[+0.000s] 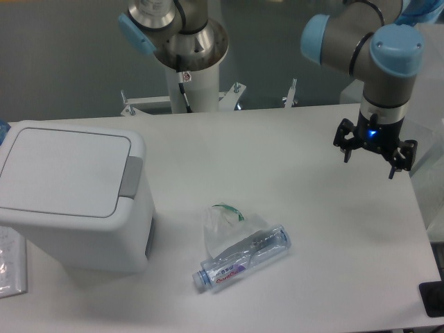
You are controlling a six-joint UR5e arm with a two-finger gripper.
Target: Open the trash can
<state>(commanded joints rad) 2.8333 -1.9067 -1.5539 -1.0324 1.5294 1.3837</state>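
Near table's right edge, spread tool point(374, 154) hovers.

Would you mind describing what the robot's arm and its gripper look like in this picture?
The arm is built of grey cylindrical segments with light blue caps at the joints. At its end sits a small black gripper with thin dark fingers, and a blue light glows on its body. The arm's white pedestal base stands behind the table, with a black cable running down its front.
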